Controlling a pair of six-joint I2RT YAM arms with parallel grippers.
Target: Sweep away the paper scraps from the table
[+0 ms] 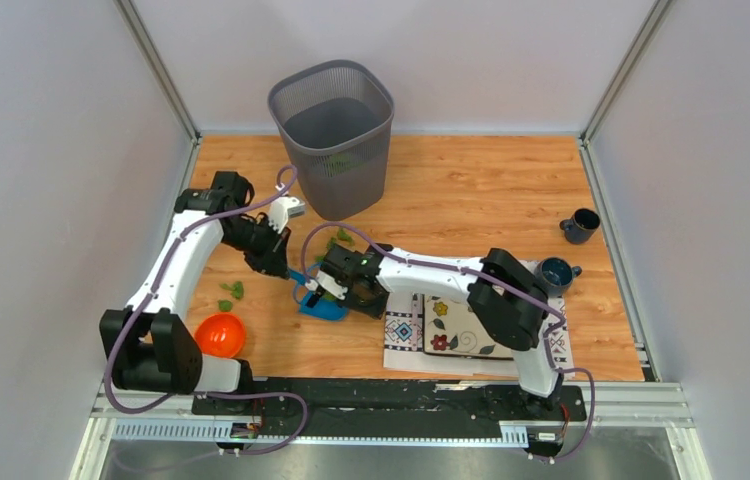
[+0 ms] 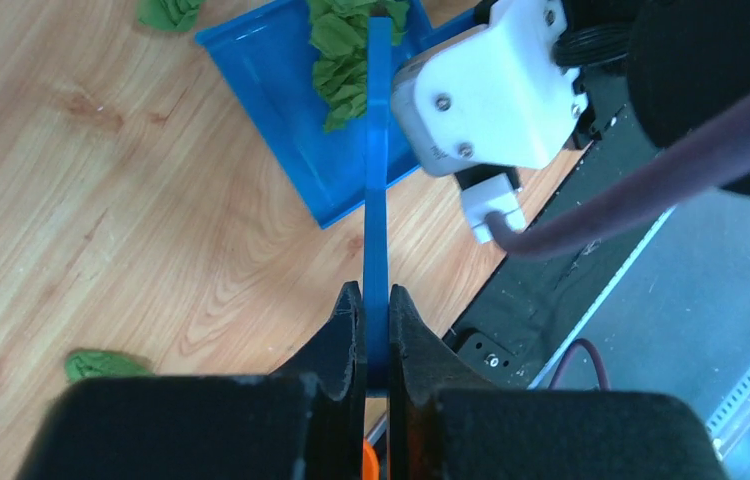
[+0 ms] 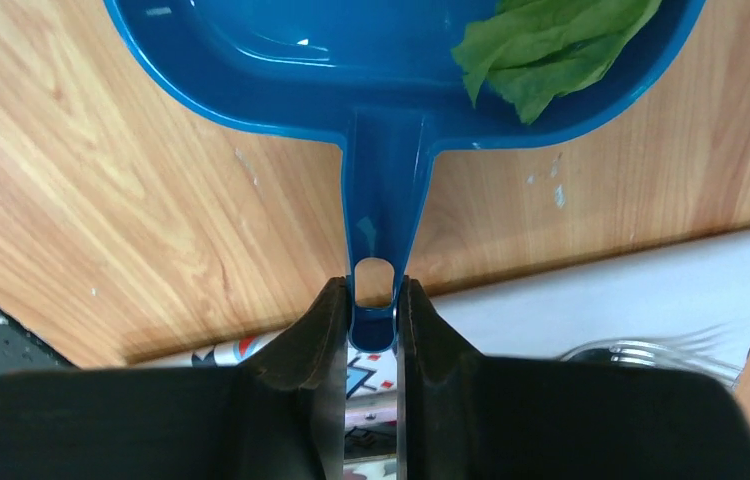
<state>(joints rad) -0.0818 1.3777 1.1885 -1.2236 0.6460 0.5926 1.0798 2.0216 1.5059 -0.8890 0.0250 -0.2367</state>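
My left gripper (image 2: 375, 290) is shut on a thin blue sweeping tool (image 2: 377, 190), seen edge-on, whose far end reaches into the blue dustpan (image 2: 281, 120). Green paper scraps (image 2: 346, 60) lie in the pan. My right gripper (image 3: 372, 285) is shut on the dustpan's handle (image 3: 383, 220), and one green scrap (image 3: 551, 50) shows in the pan (image 3: 281, 60). In the top view both grippers, left (image 1: 273, 262) and right (image 1: 329, 287), meet at the dustpan (image 1: 323, 305) on the table (image 1: 471, 190). Loose scraps lie left of it (image 1: 232, 291) and behind it (image 1: 343, 237).
A grey mesh bin (image 1: 333, 135) stands at the back. An orange bowl (image 1: 220, 334) sits front left. A white patterned placemat (image 1: 461, 335) lies under the right arm, with a fork (image 3: 631, 352) on it. Two dark mugs (image 1: 581, 225) (image 1: 556, 272) stand at the right.
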